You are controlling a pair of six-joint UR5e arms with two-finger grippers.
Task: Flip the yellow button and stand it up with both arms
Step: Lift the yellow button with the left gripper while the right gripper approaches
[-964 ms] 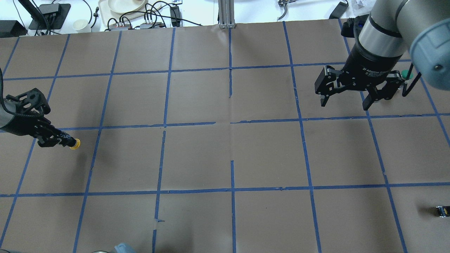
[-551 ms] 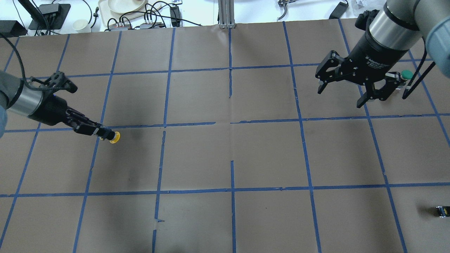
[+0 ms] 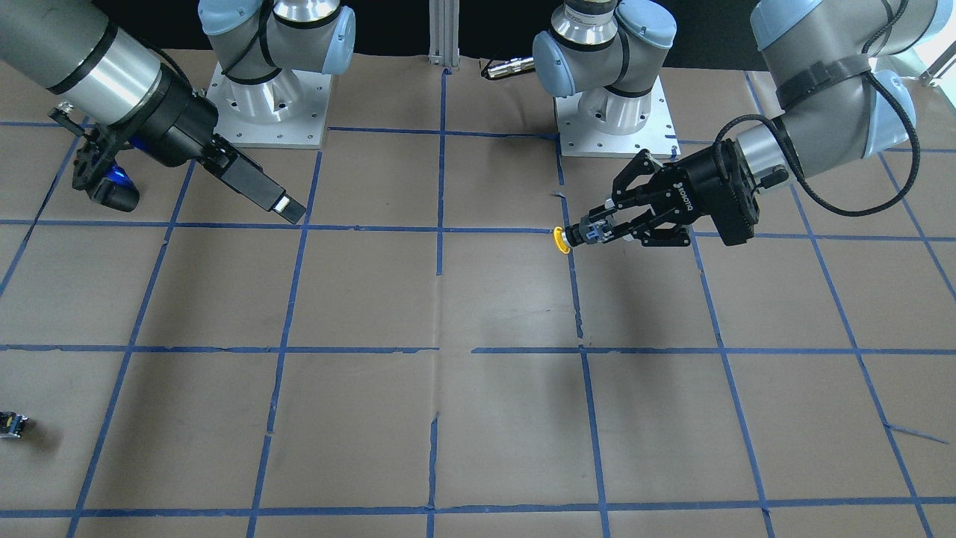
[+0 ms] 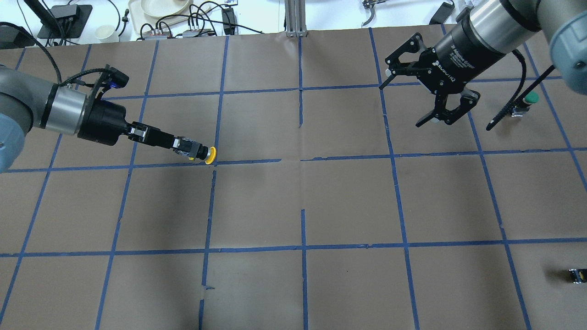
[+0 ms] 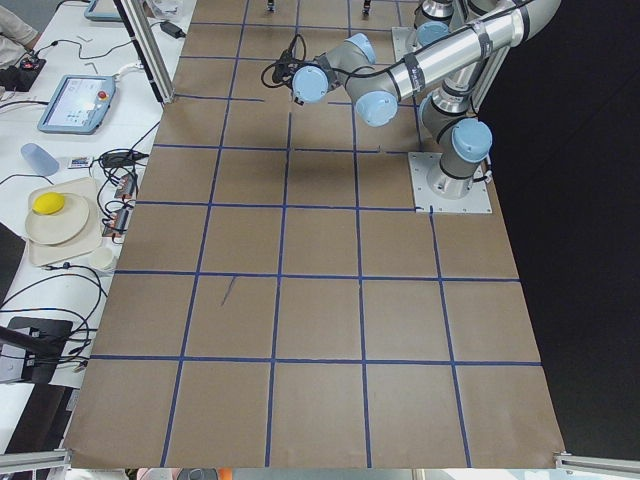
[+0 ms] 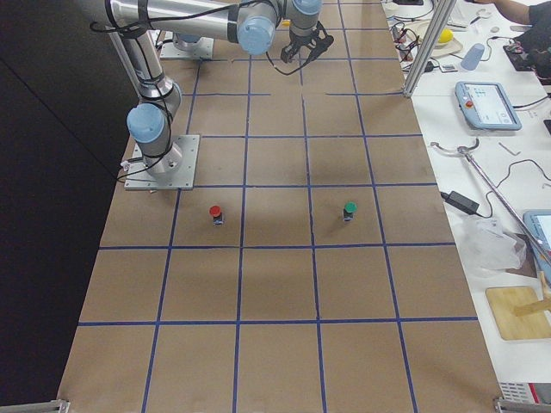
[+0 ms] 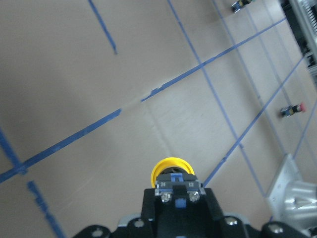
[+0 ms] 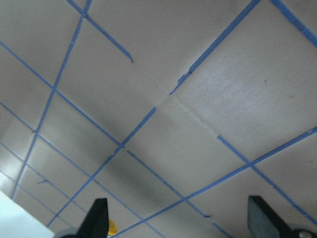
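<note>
1. The left gripper [image 4: 187,149] is pinching the yellow button [image 4: 210,155] by its black-grey body. The cap points sideways, away from the wrist and toward mid-table.
2. Over the last second this gripper has carried the button in from the table's left edge. It now sits over the tape line just left of the centre columns. The shadow on the brown paper lies apart from the button, so it is probably held clear of the table [image 4: 257,206]. We cannot tell the height from these views.
3. The right gripper [image 4: 400,105] is empty, with its fingers spread wide. It has swung round and shifted toward the far centre, so its opening now faces the left arm. The two grippers remain well apart.
4. Reading: this looks like the run-up to a mid-air hand-over. The button is on its side and not yet flipped or stood.
5. The cap is offered outward, so the right fingers could take it there. That would free the body to go down first.
6. The green button [image 4: 530,97] stands near the right gripper. The small switch block [image 4: 577,275] lies far right, apparently untouched.
</note>
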